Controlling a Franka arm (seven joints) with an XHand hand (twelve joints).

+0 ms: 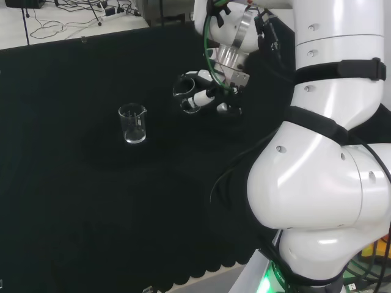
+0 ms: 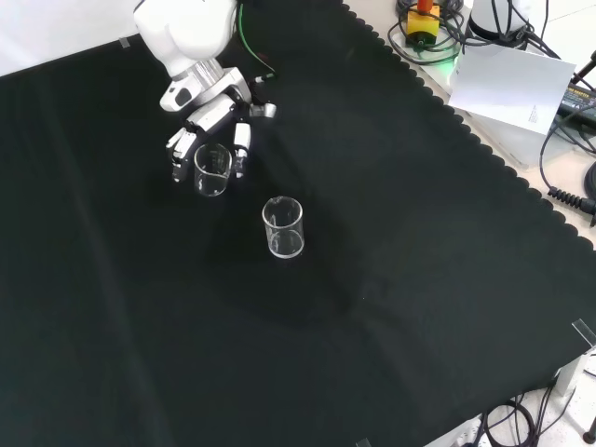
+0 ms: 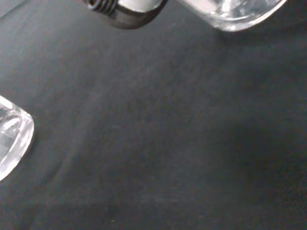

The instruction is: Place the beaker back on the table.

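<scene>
Here, the hand [image 2: 209, 116] has its fingers curled round a clear glass beaker [image 2: 212, 169] above the black cloth [image 2: 391, 279], not yet set down or released, with a second beaker [image 2: 283, 227] standing just beside it.

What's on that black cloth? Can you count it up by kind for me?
Clear beakers: 2, one in the hand, held, one standing free.
Black cloth: 1.
Total: 3 things.

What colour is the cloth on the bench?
Black cloth, best seen in the front view.
</scene>
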